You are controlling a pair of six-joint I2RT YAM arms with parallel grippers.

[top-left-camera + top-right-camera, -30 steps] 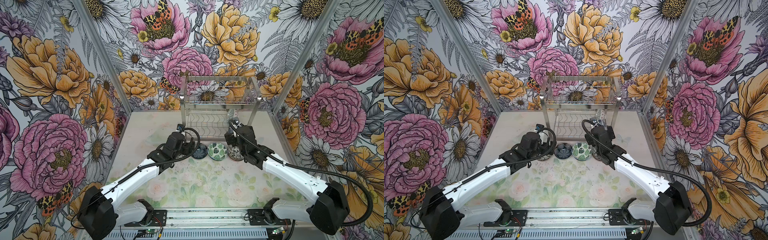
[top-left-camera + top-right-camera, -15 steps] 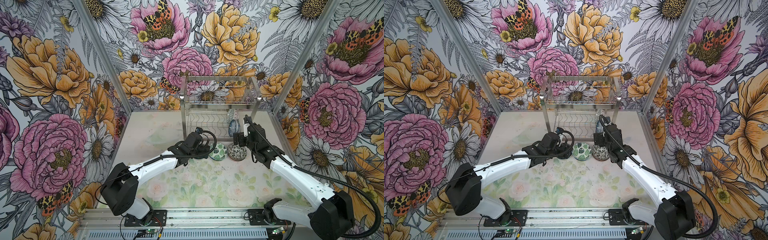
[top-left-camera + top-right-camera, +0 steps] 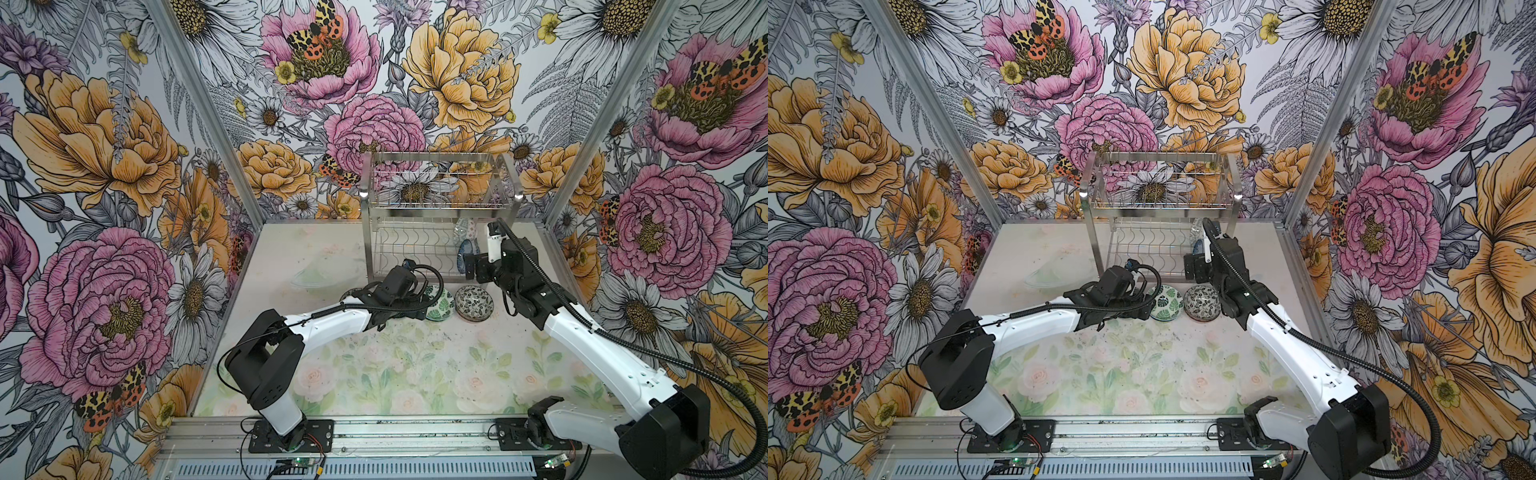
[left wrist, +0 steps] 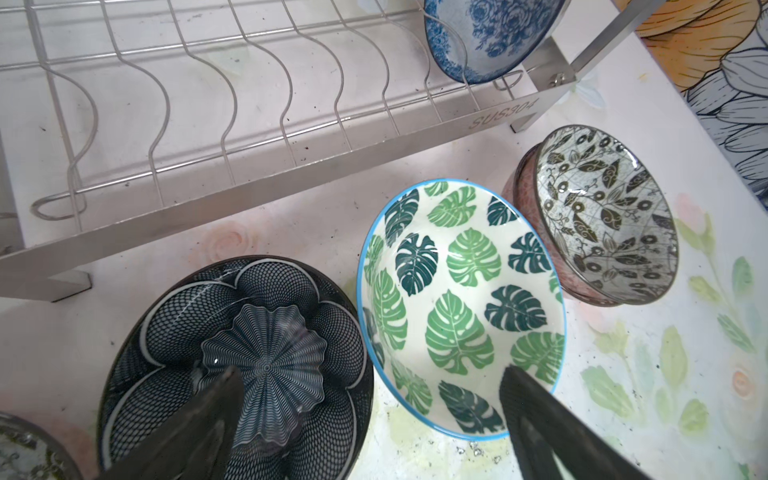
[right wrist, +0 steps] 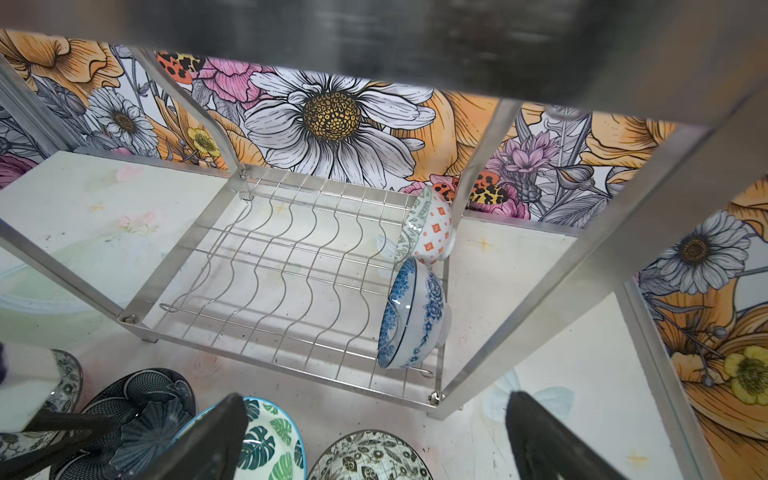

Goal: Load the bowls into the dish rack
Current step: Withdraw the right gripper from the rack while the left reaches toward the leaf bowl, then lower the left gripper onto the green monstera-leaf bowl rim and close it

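L claw (image 4: 370, 374) spread, empty, straddling rims of dark mesh bowl (image 4: 232, 345) and leaf bowl (image 4: 457, 299); b/w bowl (image 3: 473, 303) at leaf bowl's 3 o'clock in both top views. R claw (image 5: 376, 399) spread, empty, by rack (image 3: 440, 208) front. Blue bowl (image 5: 411, 316) & orange bowl (image 5: 436, 232) on edge at 3 o'clock end of lower tier; others loose on counter (image 3: 374, 374), rack's 6 o'clock.
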